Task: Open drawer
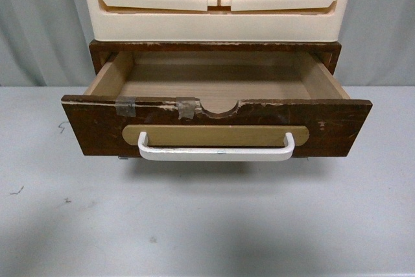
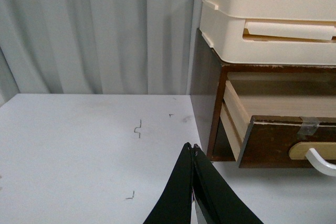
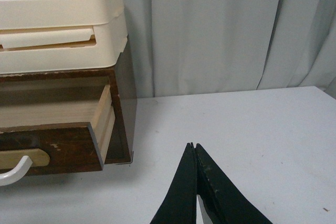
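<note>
Brown worn wood, the drawer (image 1: 217, 124) stands pulled well out over the desk (image 1: 207, 225), its handle (image 1: 216, 152) running crosswise. My left end effector (image 2: 193, 153) and right end effector (image 3: 193, 150) are both pinched closed and empty, flanking it, each apart from it, neither clearly nearer.

A dark brown, worn front is shown on the drawer (image 1: 84, 128), with a white handle (image 1: 216, 152) on a tan oval plate (image 1: 215, 134), grey tape bits (image 1: 125, 106) and a pale wood interior. Cream is seen on the plastic drawers (image 1: 217, 4) above. The table (image 1: 207, 225) is pale grey, the curtain (image 2: 105, 30) grey-white, and the gripper fingers (image 2: 181, 192) black.
</note>
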